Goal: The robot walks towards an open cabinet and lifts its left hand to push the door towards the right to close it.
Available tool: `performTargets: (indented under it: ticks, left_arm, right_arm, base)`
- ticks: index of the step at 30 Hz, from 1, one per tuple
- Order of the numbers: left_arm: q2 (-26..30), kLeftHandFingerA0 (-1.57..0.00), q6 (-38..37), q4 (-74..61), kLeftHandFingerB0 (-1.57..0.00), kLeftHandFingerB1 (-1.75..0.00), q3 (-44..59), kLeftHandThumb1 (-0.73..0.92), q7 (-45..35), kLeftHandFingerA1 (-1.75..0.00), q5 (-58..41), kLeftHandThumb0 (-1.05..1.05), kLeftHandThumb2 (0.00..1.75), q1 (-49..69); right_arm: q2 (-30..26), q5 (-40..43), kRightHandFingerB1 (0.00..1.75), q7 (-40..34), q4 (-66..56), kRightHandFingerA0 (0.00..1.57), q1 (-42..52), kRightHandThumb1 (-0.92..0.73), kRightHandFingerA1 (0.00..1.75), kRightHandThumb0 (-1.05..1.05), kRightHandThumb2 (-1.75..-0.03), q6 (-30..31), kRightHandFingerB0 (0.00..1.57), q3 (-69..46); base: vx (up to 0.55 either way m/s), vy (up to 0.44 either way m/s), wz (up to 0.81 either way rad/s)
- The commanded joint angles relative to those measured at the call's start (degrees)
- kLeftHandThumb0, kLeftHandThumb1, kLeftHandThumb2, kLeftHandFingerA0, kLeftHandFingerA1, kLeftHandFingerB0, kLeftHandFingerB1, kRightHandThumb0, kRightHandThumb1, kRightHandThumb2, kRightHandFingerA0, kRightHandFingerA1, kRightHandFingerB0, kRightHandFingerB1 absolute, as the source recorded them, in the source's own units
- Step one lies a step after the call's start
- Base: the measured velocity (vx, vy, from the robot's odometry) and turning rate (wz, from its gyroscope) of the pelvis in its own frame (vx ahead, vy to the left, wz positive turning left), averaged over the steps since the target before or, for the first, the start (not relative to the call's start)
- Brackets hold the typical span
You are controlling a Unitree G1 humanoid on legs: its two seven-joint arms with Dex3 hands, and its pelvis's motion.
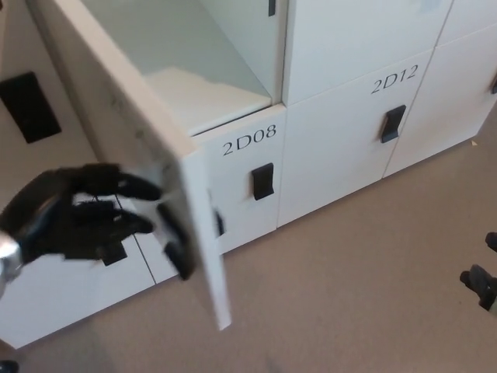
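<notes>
1. Our left hand (pixel 74 214) is raised at the picture's left, fingers spread and grasping nothing, fingertips reaching toward the outer face of the open door (pixel 147 148).
2. Of our right hand (pixel 481 284) only a dark sliver shows at the right edge; we cannot tell its state.
3. The door swings out toward us, exposing the cabinet (pixel 210 85) interior.
4. Closed lockers marked 2D08 (pixel 249 140) and 2D12 (pixel 394 79) sit to the right, above the floor (pixel 349 295).
</notes>
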Motion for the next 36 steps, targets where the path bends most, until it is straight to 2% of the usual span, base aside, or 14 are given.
performTargets:
  ticks: [1,3,4,8,14,15,19,20,22,23,25,32,33,36]
  left_arm:
    - [-6.27,-0.81,9.49,6.11,-0.76,-0.49,-18.62,0.62,-15.27,-0.51,15.22,-0.56,0.59,-37.40]
    - [-10.15,-0.72,8.58,25.69,-0.66,-0.43,-18.80,0.67,-4.94,-0.45,21.71,-0.59,0.61,-55.49]
    - [-8.21,-0.29,9.46,32.01,-0.40,-0.34,-18.85,0.70,4.36,-0.33,25.24,-0.51,0.61,-61.79]
    - [-2.79,-0.26,11.16,40.92,-0.29,-0.31,-18.26,0.70,18.48,-0.32,28.67,-0.55,0.62,-70.63]
    - [9.16,-0.24,10.43,45.15,-0.23,-0.29,-16.13,0.69,21.15,-0.32,27.32,-0.56,0.61,-71.26]
    - [12.31,-0.01,10.27,45.54,0.00,-0.46,-14.95,0.50,21.27,-0.48,26.41,-0.33,1.02,-69.27]
    - [16.89,-0.01,9.82,47.05,0.00,-0.47,-13.41,0.49,21.62,-0.49,24.45,-0.34,1.02,-66.61]
    - [18.32,-0.10,10.22,47.69,-0.10,-0.24,-12.05,0.65,21.91,-0.26,22.88,-0.56,0.62,-66.06]
    - [19.32,-0.10,10.47,48.30,-0.10,-0.24,-11.15,0.65,22.14,-0.26,21.72,-0.56,0.62,-65.77]
    - [20.76,0.00,10.53,49.01,-0.03,-0.27,-10.19,0.48,22.16,-0.29,20.61,-0.60,0.85,-65.31]
    - [23.39,0.00,10.22,49.74,0.00,-0.21,-10.12,0.56,22.29,-0.24,20.69,-0.66,0.89,-64.30]
    - [28.01,-0.03,8.79,52.33,-0.03,-0.16,-9.92,0.67,22.74,-0.19,20.52,-0.55,0.77,-61.92]
    - [27.39,0.00,8.10,52.69,0.00,-0.30,-9.22,0.54,22.37,-0.35,19.58,-0.59,0.89,-60.27]
    - [25.47,0.00,6.99,53.36,-0.01,-0.25,-8.62,0.54,21.55,-0.27,18.69,-0.66,0.89,-57.87]
  right_arm:
    - [-1.55,-0.58,0.56,1.02,-6.07,0.55,8.75,-0.66,0.68,-0.10,-0.59,0.65,0.40,-0.03]
    - [-0.63,-0.67,0.53,0.77,-9.47,0.55,11.81,-0.69,0.65,-0.10,-0.59,1.20,0.38,0.40]
    - [-0.06,-1.06,0.55,0.79,-11.07,0.56,13.48,-0.69,0.66,-0.10,-0.61,0.73,0.38,0.96]
    - [0.67,-1.52,0.53,0.44,-14.74,0.56,15.54,-0.67,0.65,-0.11,-0.60,1.13,0.38,1.87]
    - [0.31,-0.93,0.55,1.42,-18.47,0.56,14.37,-0.69,0.66,-0.08,-0.59,3.38,0.38,2.82]
    - [0.42,-1.12,0.55,2.09,-18.10,0.57,14.36,-0.66,0.67,-0.10,-0.59,2.69,0.40,3.33]
    - [0.77,-1.38,0.56,2.80,-18.64,0.57,15.29,-0.67,0.66,-0.13,-0.59,1.71,0.40,4.22]
    - [0.90,-1.33,0.57,2.96,-19.30,0.56,15.94,-0.66,0.67,-0.15,-0.59,1.44,0.40,4.39]
    - [0.98,-1.28,0.57,3.05,-19.85,0.56,16.43,-0.66,0.67,-0.15,-0.59,1.31,0.40,4.54]
    - [0.97,-1.32,0.57,3.03,-20.65,0.57,17.02,-0.67,0.67,-0.12,-0.59,1.32,0.41,4.68]
    - [0.77,-1.32,0.55,3.01,-21.95,0.56,18.04,-0.66,0.65,-0.14,-0.59,1.74,0.38,4.73]
    - [-0.46,0.29,0.52,2.18,-28.22,0.56,20.32,-0.70,0.65,-0.12,-0.60,5.86,0.37,3.53]
    - [-0.26,1.07,0.53,1.60,-29.59,0.55,20.86,-0.70,0.63,-0.12,-0.60,6.80,0.37,2.88]
    - [0.19,1.99,0.51,0.73,-31.78,0.58,21.96,-0.69,0.64,-0.10,-0.59,8.36,0.38,2.08]
  base:
    - [0.00,0.000,0.00]
    - [0.00,0.000,0.00]
    - [0.00,0.000,0.00]
    - [0.00,0.000,0.00]
    - [0.00,0.000,0.00]
    - [0.00,0.000,0.00]
    - [0.00,0.000,0.00]
    - [0.00,0.000,0.00]
    - [0.00,0.000,0.00]
    - [0.00,0.000,0.00]
    - [0.00,0.000,0.00]
    - [0.00,0.000,0.00]
    - [0.00,0.000,0.00]
    - [0.00,0.000,0.00]
